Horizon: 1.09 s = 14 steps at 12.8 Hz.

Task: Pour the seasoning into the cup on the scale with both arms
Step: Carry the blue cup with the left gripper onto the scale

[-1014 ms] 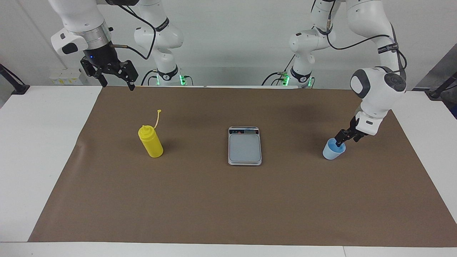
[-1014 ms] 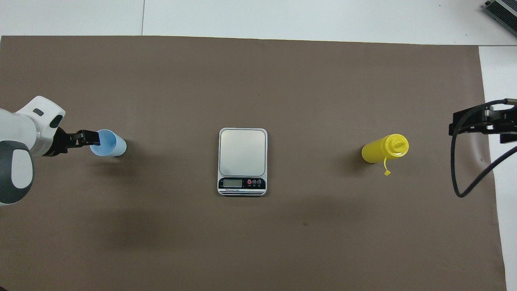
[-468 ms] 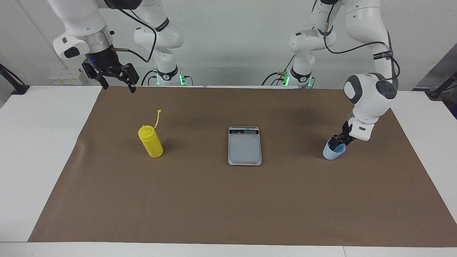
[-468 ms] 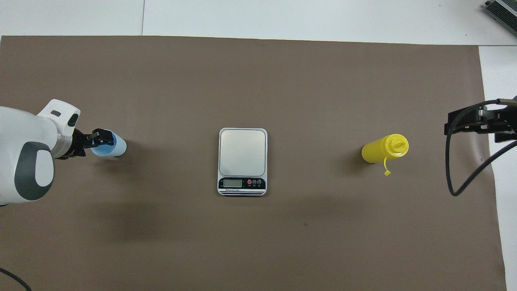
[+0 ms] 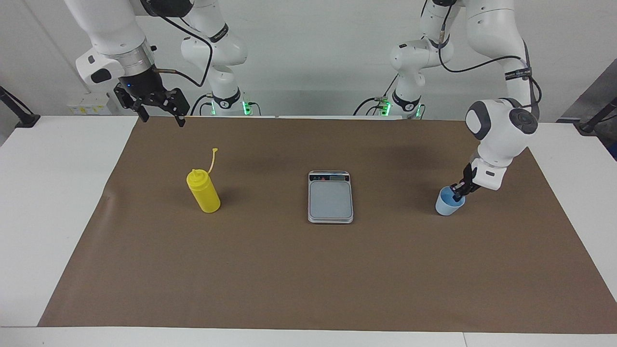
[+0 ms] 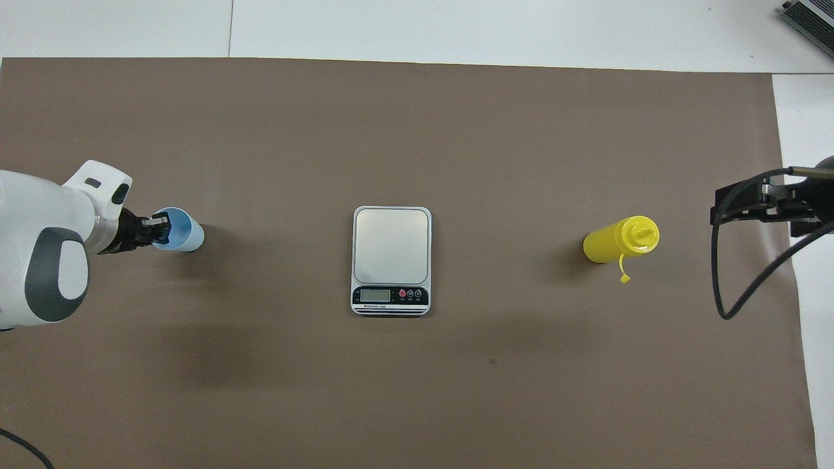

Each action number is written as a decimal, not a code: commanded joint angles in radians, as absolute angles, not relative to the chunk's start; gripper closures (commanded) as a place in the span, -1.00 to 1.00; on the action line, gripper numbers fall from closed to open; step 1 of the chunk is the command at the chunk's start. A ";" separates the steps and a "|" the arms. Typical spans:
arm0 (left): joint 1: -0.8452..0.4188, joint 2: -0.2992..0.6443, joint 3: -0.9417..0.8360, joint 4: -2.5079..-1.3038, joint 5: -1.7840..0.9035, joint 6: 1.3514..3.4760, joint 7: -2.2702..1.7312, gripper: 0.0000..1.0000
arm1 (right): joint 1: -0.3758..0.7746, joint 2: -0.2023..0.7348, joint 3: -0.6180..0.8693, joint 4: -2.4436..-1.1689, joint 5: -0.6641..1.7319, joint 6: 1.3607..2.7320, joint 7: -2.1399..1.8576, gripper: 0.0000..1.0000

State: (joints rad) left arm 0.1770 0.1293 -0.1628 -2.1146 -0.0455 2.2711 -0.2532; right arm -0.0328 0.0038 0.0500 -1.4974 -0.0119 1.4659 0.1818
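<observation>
One black two-fingered left gripper (image 5: pixel 459 190) pinches the small light-blue plastic cup's (image 5: pixel 448 205) rim for carrying to the flat silver-grey digital scale (image 5: pixel 330 197), while the right gripper (image 5: pixel 159 112) hangs spread wide above the table's edge, waiting with the yellow plastic squeeze bottle (image 5: pixel 204 191) further in on the table.

Lying across a white table (image 5: pixel 58 193) – a brown paper sheet (image 5: pixel 308 270), covering most of it. Standing at the robots' end – a plain pale wall (image 5: pixel 313 48), catching even, soft light.

A robotics lab: two white arms (image 5: pixel 501 125) at a paper-covered table (image 5: pixel 289 279) before bare walls.
</observation>
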 commanded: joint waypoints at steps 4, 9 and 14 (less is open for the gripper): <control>0.141 0.111 -0.164 -1.929 -0.064 2.073 -0.239 1.00 | -0.046 -0.028 0.055 -1.537 0.000 1.480 0.175 -1.00; -0.036 0.112 -0.166 -1.849 -0.060 2.031 -0.403 1.00 | -0.043 -0.026 0.055 -1.536 0.000 1.485 0.176 -1.00; -0.236 0.120 -0.166 -1.851 -0.052 2.114 -0.546 1.00 | -0.049 -0.026 0.054 -1.536 0.000 1.483 0.172 -1.00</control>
